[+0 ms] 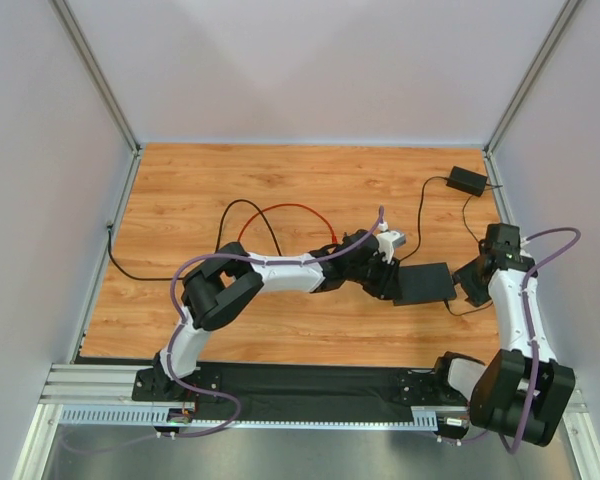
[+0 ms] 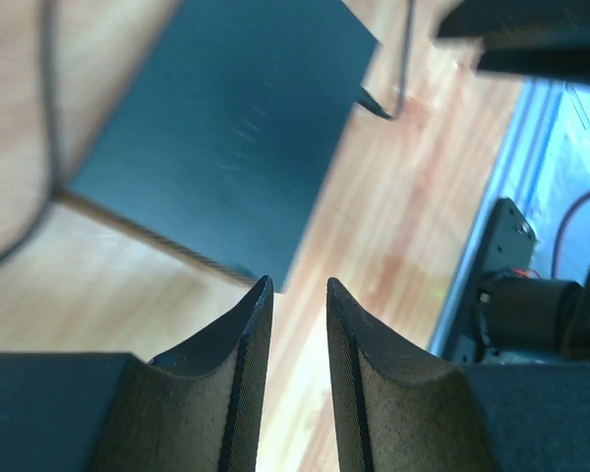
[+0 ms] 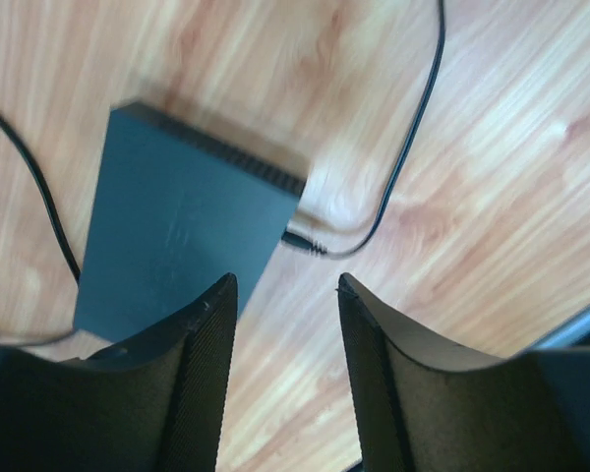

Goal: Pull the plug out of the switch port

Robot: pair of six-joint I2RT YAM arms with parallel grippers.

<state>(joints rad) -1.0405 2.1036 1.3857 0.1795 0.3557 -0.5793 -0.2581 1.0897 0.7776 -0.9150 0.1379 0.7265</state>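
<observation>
With left gripper (image 2: 299, 285) and right gripper (image 3: 286, 279) both part-open, empty, bracing nothing, might drag the whole switch (image 1: 425, 283) lying flat between them rather than free the plug (image 3: 305, 243) in its edge.

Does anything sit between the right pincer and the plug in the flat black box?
Nothing visible does. In the right wrist view the right pincer, jaws apart, points at the plug at the edge of the flat black box, with only bare table between them. The plug's own cable curves away from the pincer.
</observation>
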